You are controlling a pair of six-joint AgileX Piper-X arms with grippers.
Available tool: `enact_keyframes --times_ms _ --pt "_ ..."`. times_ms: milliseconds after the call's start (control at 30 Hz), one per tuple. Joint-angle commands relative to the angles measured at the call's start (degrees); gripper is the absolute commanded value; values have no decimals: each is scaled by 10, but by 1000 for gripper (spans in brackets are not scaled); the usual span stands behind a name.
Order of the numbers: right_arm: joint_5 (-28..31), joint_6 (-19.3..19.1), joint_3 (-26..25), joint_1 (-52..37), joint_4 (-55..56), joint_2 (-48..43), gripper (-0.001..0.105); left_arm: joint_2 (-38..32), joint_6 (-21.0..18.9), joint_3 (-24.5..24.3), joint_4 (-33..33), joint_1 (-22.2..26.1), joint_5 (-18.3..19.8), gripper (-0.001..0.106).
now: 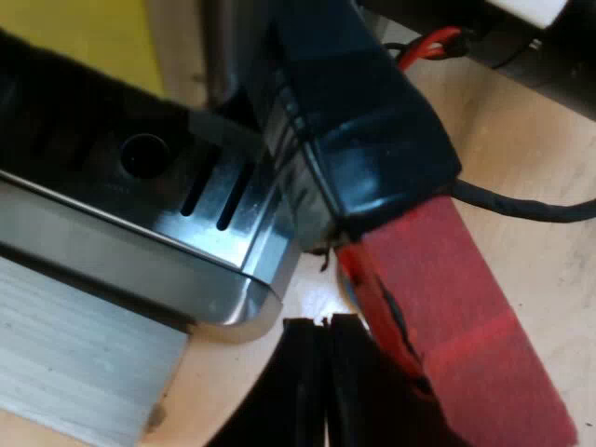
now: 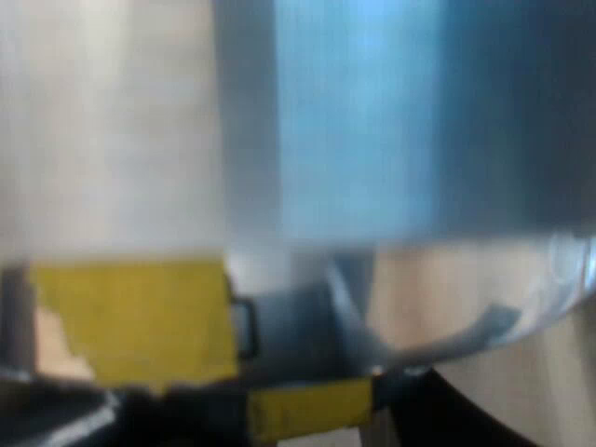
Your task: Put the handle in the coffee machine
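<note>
The left pincer [image 1: 326, 328] has its two black fingers together, with only a thin slit between them and nothing in it. Seen from these fingertips, the dark handle [image 1: 363, 121] runs away toward 1 o'clock. Its red end [image 1: 456, 317] lies just beside them at 3 o'clock, above the worktop [image 1: 521, 140]. The slotted metal tray [image 1: 214, 233] of the espresso machine is at 10 o'clock, and the handle passes close over its corner. The holder's metal head is hidden, so I cannot say if it is locked in.

In my judgement the risk is slipping. Closed fingers can only push the handle, so it may slide off them, hit the tray corner, or drop if the head is not seated.

For the right pincer [image 2: 279, 414] I cannot tell the state.
</note>
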Motion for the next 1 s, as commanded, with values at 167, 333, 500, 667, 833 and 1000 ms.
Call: enact_keyframes --times_ms 167,333,500,667,833,1000 --pt "-17 -12 -14 1 -13 -129 25 -20 0 -3 29 -4 27 1" --pt "-17 -21 -14 1 -12 -129 25 -33 0 -3 29 -6 31 1" --pt "-17 -24 -14 7 -12 -134 25 -33 0 -3 38 -30 30 1" --pt "-14 -33 -14 9 -12 -134 25 -33 -6 -3 42 -65 30 1" --pt "-2 -43 -14 10 -12 -144 25 -33 -13 -3 42 -80 31 1" --pt "2 -62 -14 10 7 -154 24 -33 -19 -3 42 -80 40 1"
